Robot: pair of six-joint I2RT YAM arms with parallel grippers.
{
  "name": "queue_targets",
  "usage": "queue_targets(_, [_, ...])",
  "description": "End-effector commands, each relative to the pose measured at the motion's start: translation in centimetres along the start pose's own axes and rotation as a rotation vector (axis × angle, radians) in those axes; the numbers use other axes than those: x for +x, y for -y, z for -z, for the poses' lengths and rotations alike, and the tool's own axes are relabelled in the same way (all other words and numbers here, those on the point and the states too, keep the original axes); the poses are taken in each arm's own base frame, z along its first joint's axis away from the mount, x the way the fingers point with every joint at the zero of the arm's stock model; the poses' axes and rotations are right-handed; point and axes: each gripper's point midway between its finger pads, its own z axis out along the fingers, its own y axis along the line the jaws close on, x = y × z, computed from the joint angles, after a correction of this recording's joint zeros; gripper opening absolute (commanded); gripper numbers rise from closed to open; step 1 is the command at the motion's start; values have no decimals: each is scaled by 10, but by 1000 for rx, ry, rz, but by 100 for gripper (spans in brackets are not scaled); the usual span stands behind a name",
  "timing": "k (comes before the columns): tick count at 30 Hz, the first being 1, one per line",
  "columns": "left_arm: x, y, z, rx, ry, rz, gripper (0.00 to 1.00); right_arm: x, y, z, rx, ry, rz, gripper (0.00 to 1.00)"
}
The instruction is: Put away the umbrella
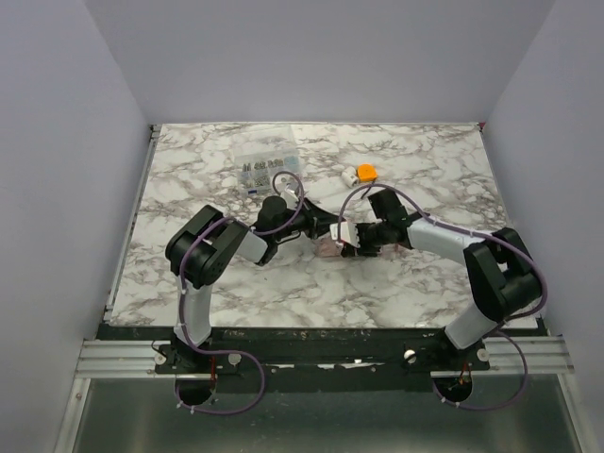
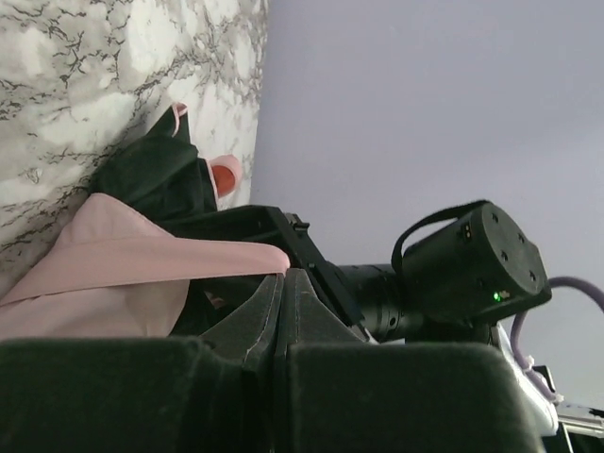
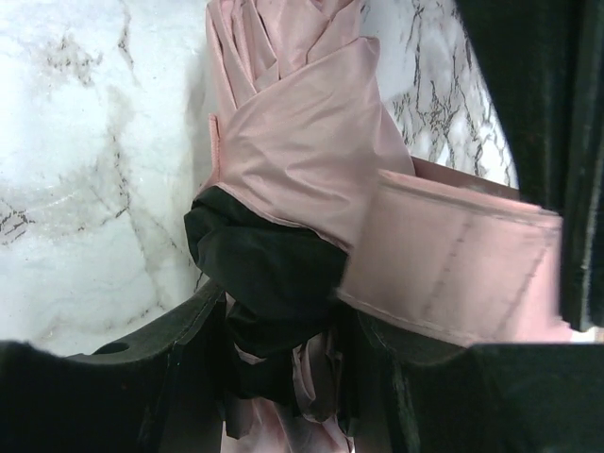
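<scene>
the rolled pink umbrella (image 1: 328, 247) lies near the middle of the marble surface (image 1: 236, 288). the right fingers (image 3: 165, 373) pinch it across its bunched pink and dark fabric. the left fingers (image 2: 253, 326) are pressed together, with pink cloth right at their tips; whether they pinch it i cannot tell.

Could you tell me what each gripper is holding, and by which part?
The right gripper clamps the umbrella around its rolled canopy; the left gripper seemingly pinches its pink strap.
</scene>
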Motion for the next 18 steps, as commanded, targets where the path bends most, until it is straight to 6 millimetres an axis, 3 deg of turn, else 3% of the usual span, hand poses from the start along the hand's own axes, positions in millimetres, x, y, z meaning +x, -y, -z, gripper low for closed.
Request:
queue_targets(1, [13,55,11,194,-59,-69,0,35,-99,-1,-382,-116,-280,0])
queue_targets(7, [23,40,14,186,-105,-60,0,24,-104,-5,-497,-63,-413,0])
queue_targets(13, [33,28,23,195,-141,-60,0,28,-108,-7,-581,-84,-523,0])
queue_targets(18, [44,1,33,125,-215,-114,0,31,-105,-11,-613,-100,-628,0])
